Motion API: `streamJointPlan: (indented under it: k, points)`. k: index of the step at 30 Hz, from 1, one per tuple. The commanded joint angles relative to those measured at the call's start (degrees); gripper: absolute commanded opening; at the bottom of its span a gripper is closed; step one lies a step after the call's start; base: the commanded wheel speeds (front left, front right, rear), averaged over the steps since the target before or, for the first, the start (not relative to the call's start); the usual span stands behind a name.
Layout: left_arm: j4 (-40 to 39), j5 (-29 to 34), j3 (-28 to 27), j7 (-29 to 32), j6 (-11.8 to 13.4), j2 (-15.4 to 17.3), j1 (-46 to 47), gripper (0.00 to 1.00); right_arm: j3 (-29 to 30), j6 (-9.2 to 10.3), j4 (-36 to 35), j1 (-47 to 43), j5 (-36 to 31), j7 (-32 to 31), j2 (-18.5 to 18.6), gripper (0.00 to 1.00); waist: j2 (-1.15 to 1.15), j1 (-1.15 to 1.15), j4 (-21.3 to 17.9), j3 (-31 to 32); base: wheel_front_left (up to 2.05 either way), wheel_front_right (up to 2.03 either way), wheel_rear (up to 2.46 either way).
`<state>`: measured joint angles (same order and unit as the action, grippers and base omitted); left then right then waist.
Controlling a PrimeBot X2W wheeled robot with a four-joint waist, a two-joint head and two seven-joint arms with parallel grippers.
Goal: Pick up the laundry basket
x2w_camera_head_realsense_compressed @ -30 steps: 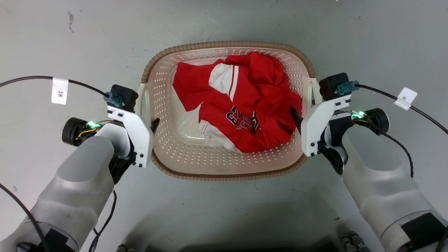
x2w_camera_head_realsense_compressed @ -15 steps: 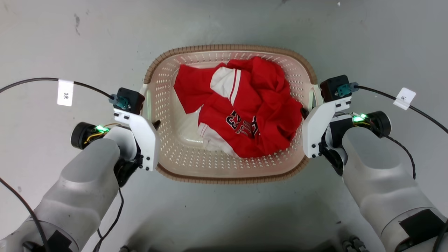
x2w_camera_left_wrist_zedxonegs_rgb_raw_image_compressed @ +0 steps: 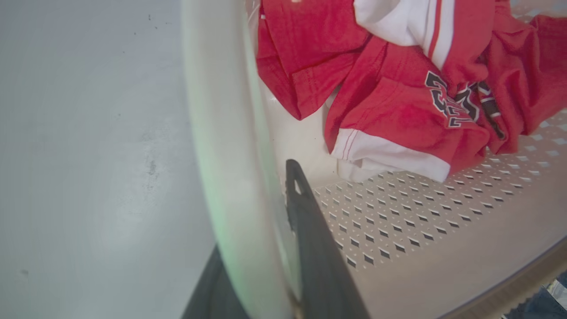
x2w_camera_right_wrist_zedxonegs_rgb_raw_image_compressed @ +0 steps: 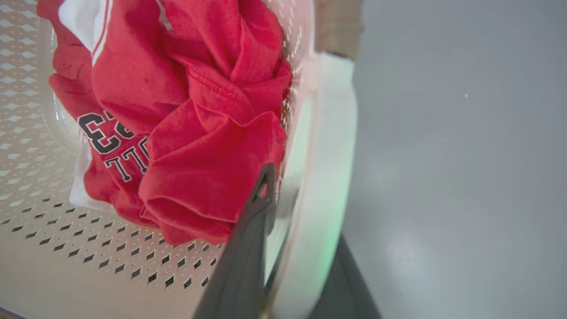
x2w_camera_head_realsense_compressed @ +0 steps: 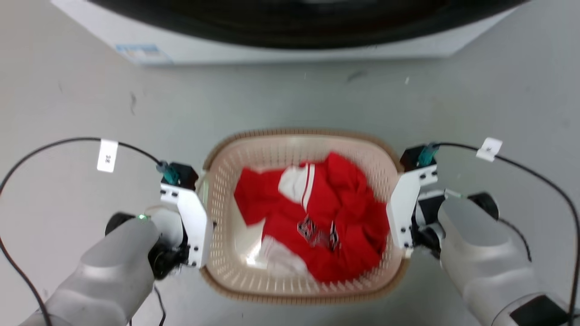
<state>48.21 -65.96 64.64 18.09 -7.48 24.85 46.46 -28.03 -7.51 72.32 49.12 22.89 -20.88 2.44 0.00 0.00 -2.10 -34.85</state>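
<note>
I have left gripper (x2w_camera_left_wrist_zedxonegs_rgb_raw_image_compressed: 257,230) and right gripper (x2w_camera_right_wrist_zedxonegs_rgb_raw_image_compressed: 305,212) clamped on white side handles (x2w_camera_left_wrist_zedxonegs_rgb_raw_image_compressed: 221,133) of the cream perforated plastic laundry basket (x2w_camera_head_realsense_compressed: 299,134); next, lift evenly.

We see the laundry basket (x2w_camera_head_realsense_compressed: 294,132) as cream, pierced with rows of small diamond holes. Its rim is brown and woven-looking, and its side handle (x2w_camera_left_wrist_zedxonegs_rgb_raw_image_compressed: 221,133) is white, tinged green. Inside the basket lies a red jersey (x2w_camera_head_realsense_compressed: 326,213) with white stripes, a white hem and black-and-white lettering. Beneath the basket the floor (x2w_camera_head_realsense_compressed: 68,99) is grey with darker scuffs.
</note>
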Motion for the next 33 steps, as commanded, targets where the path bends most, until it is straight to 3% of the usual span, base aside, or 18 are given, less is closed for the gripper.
streamJointPlan:
  k: [1, 7, 14, 24, 33]
  points:
    - [-0.16, -0.3, 0.26, 0.32, 0.02, 1.34, -0.53, 0.0, -0.6, 0.04, 0.51, -1.51, -0.08, -1.22, 0.78, 0.0, 0.0, 0.0, -0.81, 5.48, 0.0, 0.0, 0.0]
    - [-2.92, -5.58, 3.42, 6.43, -0.04, 3.96, -3.16, 0.0, -2.77, 0.06, 0.13, -2.85, 2.05, -8.2, 0.98, 0.0, 0.0, 0.0, -1.76, 14.28, 0.0, 0.0, 0.0]
    - [-5.26, -7.28, 6.92, 12.83, -0.04, 6.52, -5.47, 0.0, -7.17, 0.07, -2.21, -4.99, 3.31, -13.99, 1.24, 0.0, 0.0, 0.0, -2.8, 22.19, 0.0, 0.0, 0.0]
    - [-7.18, -12.19, 7.78, 18.96, -0.1, 7.19, -8.1, 0.0, -10.76, 0.04, -5.1, -7.77, 6.87, -19.91, 1.11, 0.0, 0.0, 0.0, -2.72, 31.5, 0.0, 0.0, 0.0]
    - [-5.7, -15.05, 7.89, 22.08, -0.1, 6.3, -9.46, 0.0, -12.73, 0.03, -6.3, -8.6, 9.15, -23.4, 1.05, 0.0, 0.0, 0.0, -2.36, 35.17, 0.0, 0.0, 0.0]
